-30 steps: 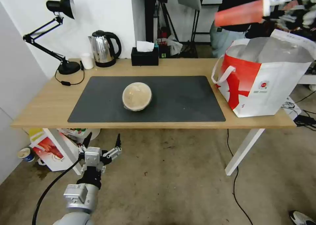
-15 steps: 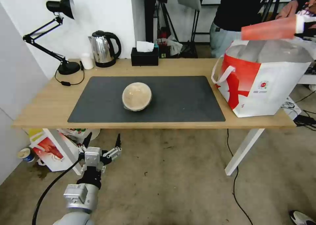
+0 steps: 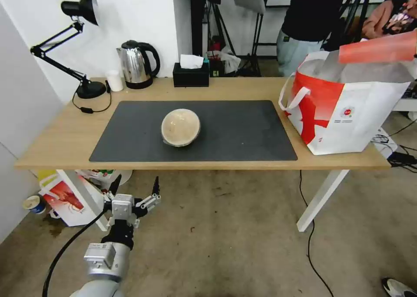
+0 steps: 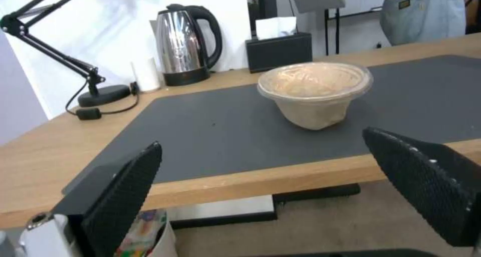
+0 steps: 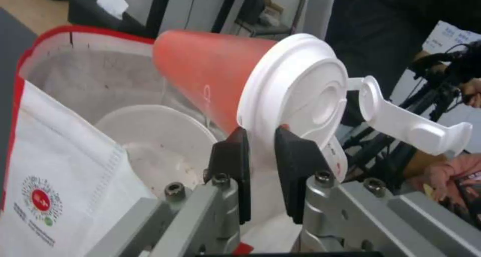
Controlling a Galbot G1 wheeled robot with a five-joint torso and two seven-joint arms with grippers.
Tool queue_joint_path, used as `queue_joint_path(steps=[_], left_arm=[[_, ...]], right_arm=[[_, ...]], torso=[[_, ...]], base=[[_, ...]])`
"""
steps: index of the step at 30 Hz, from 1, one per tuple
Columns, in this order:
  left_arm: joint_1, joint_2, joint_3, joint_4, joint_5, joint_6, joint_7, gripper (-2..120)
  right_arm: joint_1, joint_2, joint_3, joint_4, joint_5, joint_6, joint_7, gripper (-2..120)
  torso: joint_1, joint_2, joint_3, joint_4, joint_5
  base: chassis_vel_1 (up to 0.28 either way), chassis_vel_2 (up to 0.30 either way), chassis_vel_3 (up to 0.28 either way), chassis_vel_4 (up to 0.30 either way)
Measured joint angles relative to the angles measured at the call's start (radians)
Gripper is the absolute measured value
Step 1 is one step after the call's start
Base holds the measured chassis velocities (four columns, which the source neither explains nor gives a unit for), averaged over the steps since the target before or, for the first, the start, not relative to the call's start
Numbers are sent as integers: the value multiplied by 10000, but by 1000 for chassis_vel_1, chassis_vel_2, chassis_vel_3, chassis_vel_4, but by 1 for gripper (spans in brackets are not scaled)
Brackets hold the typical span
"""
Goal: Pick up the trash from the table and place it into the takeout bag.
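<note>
Table [image 3: 69, 136] first: its light-wood top carries a dark mat [image 3: 243, 131], and at its right end stands the takeout bag [image 3: 347, 123], mouth open upward, foil lining showing. Inside the bag, in the right wrist view, the white plastic bowl [image 5: 150, 136] already lies low against the lining. Above the bag's open mouth hangs the red drink cup [image 3: 378, 49], lying nearly on its side, its long axis running across the opening with the base toward the table's middle and the white lid [image 5: 295, 95] toward the robot's right. The right gripper [image 5: 260, 155] has its two dark pads pinched tight on the lid's rim, so the cup juts out sideways from it, over the bag. The relation that matters is plain: the bag's opening lies directly below the cup, and I judge that a release or a short lowering would drop it in beside the bowl. The tan domed bowl [image 3: 180, 127] sits on the mat near the table's centre, well apart from the bag. The left gripper [image 3: 134, 192] waits in front of the table's front edge, fingers spread wide and empty, facing that bowl and the nearer of the two to it.
</note>
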State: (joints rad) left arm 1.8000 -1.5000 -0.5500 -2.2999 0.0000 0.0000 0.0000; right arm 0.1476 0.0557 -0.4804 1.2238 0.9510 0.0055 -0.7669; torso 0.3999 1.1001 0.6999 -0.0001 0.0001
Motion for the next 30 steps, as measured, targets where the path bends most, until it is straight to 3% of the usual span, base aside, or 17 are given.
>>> queue_joint_path(steps=[14,30], left_arm=[[0,0,0,0,0,0,0,100],[0,0,0,0,0,0,0,100]], right_arm=[[30,494,-56,-153,-707,121,156,11],[1613,1708,-1232,-541,-2428,245,-545,11]], torso=[[2,0,1,0,0],[3,-1,1,1,-2]], base=[[0,0,0,0],[0,0,0,0]])
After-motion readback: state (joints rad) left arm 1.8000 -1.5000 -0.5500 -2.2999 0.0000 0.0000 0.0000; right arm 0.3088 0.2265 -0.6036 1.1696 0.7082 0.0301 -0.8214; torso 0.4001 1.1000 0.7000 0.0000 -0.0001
